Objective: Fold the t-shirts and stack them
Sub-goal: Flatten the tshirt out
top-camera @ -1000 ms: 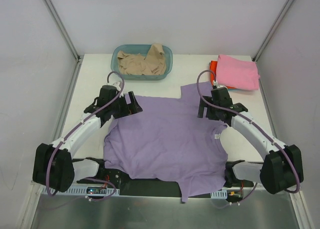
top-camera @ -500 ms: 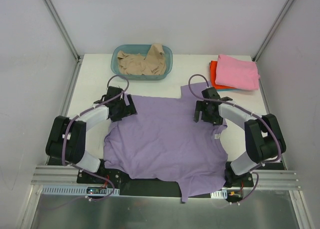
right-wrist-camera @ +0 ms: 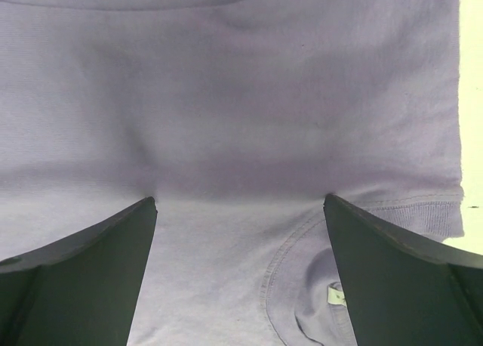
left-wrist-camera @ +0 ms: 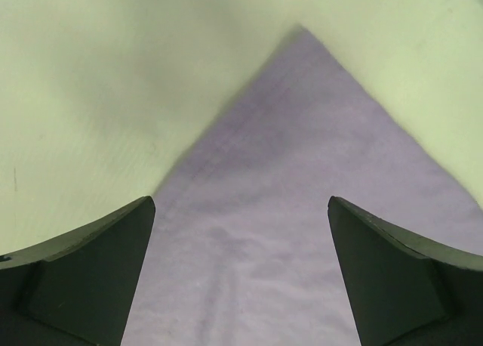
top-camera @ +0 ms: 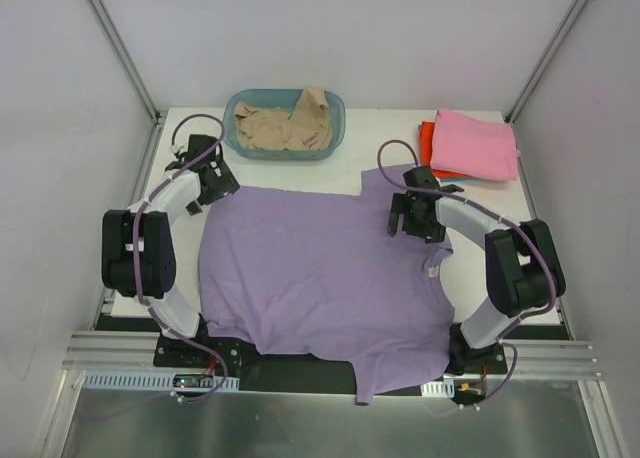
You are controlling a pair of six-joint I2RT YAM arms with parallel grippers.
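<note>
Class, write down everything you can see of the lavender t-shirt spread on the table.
The lavender t-shirt is plain, soft-looking cotton, spread nearly flat on the white table with slight wrinkles. Its collar, with a small white label, lies at the right. One short sleeve points toward the far side, and a near part hangs over the table's front edge. The open left gripper is at its far-left corner and the open right gripper is over the collar area. Whether they touch it cannot be told.

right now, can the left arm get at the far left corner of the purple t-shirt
Probably yes: the left arm's open jaws hang right above that corner of the purple t-shirt, which lies flat on the table, nothing in between.
</note>
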